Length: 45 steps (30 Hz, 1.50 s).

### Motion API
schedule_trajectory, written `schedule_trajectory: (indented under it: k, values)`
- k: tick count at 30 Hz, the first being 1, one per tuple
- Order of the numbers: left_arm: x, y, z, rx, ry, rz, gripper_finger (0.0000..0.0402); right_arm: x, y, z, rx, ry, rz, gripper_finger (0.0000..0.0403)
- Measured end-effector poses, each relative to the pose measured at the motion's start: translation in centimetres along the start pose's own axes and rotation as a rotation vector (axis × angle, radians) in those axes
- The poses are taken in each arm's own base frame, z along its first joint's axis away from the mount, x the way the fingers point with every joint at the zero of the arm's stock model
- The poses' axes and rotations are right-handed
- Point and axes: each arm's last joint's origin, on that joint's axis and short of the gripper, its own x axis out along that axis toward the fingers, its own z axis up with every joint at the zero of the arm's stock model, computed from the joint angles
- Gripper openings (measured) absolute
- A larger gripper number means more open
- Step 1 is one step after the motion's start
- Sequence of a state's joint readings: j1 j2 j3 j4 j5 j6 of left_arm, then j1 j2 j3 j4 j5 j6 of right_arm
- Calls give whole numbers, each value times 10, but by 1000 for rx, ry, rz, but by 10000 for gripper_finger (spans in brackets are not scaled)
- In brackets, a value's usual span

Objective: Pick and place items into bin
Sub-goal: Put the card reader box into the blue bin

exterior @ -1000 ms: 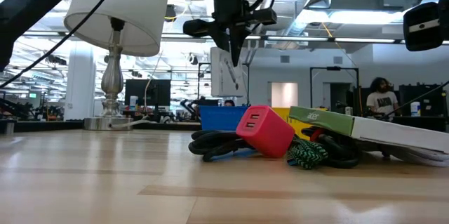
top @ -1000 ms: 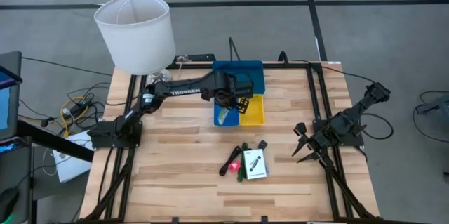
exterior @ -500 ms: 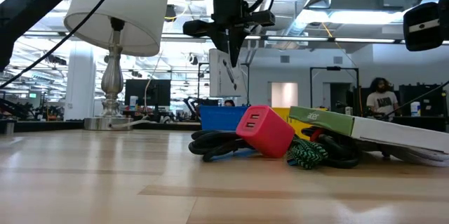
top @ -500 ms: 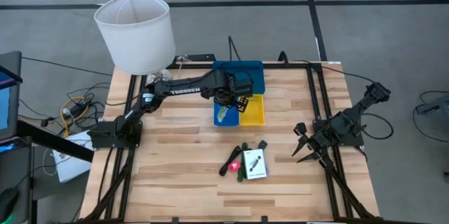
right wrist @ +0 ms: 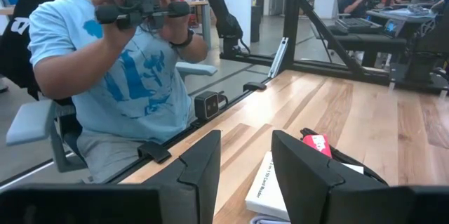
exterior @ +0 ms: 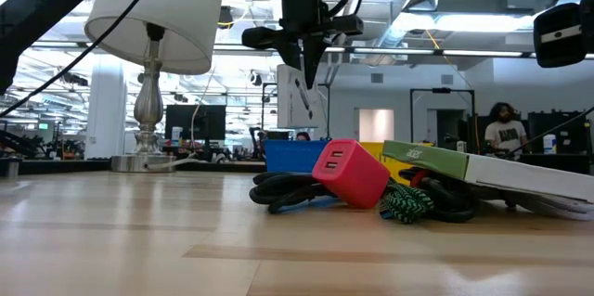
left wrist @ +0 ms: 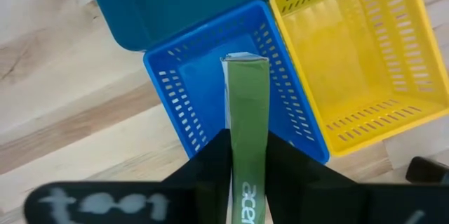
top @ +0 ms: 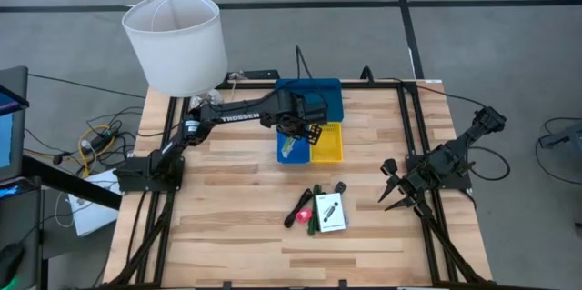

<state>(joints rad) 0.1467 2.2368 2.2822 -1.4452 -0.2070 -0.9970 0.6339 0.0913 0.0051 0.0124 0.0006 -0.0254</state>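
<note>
Left gripper [left wrist: 247, 155] grips the pale green strip [left wrist: 247, 122] above the small blue tray [left wrist: 184, 76].
Release only with the strip centred over that tray, clear of the yellow tray [left wrist: 344, 48]; right gripper [top: 396, 192], fingers apart, waits aside.

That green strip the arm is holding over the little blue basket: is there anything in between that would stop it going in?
Nothing visible does. The left gripper holds the green strip directly above the small blue basket, and the wrist view shows only bare basket floor under its tip. The yellow basket beside it is off to the side, not below the strip.
</note>
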Motion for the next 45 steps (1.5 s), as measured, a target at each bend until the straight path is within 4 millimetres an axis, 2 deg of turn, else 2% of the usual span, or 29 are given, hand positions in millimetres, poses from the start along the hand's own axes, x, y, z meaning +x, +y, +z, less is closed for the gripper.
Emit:
schedule_trajectory:
  k: [45]
  values:
    - [3,-1,-1,-3,-22,33,65,0,0,0,0,0,0,124]
